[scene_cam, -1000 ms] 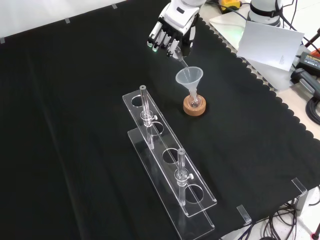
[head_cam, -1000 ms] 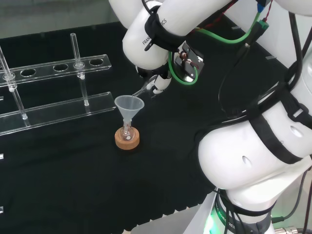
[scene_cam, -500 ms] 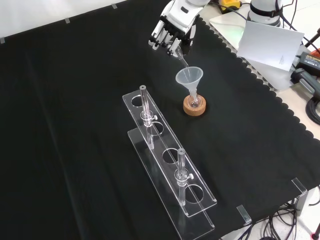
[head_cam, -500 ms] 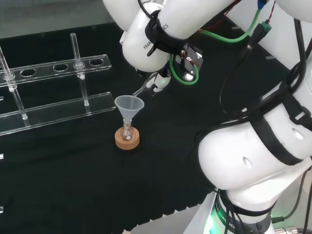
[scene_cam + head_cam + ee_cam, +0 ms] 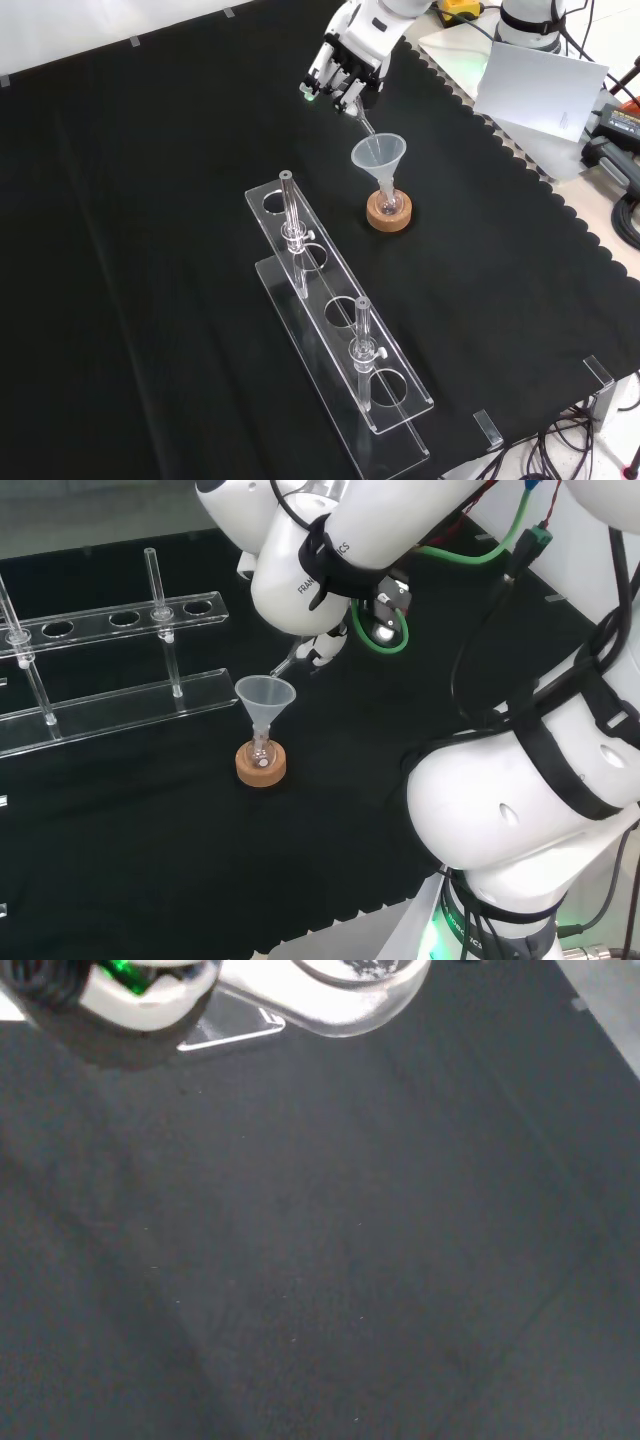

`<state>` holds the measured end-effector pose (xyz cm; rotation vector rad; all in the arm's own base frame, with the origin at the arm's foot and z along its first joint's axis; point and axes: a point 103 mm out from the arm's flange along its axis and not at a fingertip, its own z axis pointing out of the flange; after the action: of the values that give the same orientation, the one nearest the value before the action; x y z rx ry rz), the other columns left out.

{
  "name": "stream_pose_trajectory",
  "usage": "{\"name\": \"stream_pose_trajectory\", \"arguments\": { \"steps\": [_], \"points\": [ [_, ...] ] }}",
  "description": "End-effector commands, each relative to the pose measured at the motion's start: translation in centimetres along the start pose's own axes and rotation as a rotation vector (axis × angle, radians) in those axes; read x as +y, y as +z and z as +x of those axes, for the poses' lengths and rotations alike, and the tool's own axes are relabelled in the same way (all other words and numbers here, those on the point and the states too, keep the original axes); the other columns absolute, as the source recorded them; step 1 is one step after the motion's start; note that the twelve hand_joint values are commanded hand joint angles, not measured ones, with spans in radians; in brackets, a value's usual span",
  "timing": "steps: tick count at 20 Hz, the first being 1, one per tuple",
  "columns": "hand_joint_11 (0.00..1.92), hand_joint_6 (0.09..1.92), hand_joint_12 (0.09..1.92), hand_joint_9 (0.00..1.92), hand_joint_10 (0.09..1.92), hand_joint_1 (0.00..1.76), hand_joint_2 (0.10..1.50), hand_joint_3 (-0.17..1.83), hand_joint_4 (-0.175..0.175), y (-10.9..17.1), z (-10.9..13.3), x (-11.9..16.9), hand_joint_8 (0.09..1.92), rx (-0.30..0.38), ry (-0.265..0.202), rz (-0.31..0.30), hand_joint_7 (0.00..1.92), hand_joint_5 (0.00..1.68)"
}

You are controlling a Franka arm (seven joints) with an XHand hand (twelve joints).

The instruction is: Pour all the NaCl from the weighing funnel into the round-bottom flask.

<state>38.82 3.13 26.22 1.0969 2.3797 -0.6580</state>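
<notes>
A small round-bottom flask [image 5: 261,750] [image 5: 388,203] sits on a cork ring [image 5: 260,767] [image 5: 389,216] with a clear plastic funnel [image 5: 265,696] [image 5: 379,156] standing in its neck. Just above the funnel's rim, the hand [image 5: 327,644] [image 5: 346,66] is shut on a clear weighing funnel [image 5: 291,664] [image 5: 361,117] [image 5: 345,995]. The weighing funnel is tilted, its narrow spout pointing down at the plastic funnel's mouth. In the wrist view white grains [image 5: 366,968] lie in its bowl, beside a fingertip [image 5: 140,1002] with a green light.
A clear acrylic rack [image 5: 110,670] [image 5: 340,325] with two upright glass tubes stands left of the flask in the head view and nearer the camera in the front view. The cloth's scalloped edge [image 5: 520,170] and a white sheet [image 5: 540,80] lie beyond it.
The hand has lifted a little and turned, bringing the weighing funnel steeper over the plastic funnel. The flask, the cork ring and the rack have stayed put.
</notes>
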Motion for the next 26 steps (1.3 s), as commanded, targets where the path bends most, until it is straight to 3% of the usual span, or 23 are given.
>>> {"name": "stream_pose_trajectory", "arguments": {
  "steps": [1,17,26],
  "points": [
    [0.10,0.44,1.51,1.13,0.18,1.11,0.78,0.37,0.175,-0.15,0.23,0.34,0.23,-0.042,-0.017,-0.006,1.60,1.34],
    [0.09,0.45,1.51,1.12,0.17,1.11,0.78,0.38,0.175,-0.86,0.25,1.01,0.22,-0.121,-0.070,-0.019,1.60,1.34],
    [0.08,0.45,1.51,1.13,0.17,1.11,0.77,0.39,0.175,-1.12,0.25,1.02,0.22,-0.199,-0.092,-0.038,1.61,1.34]
  ]
}}
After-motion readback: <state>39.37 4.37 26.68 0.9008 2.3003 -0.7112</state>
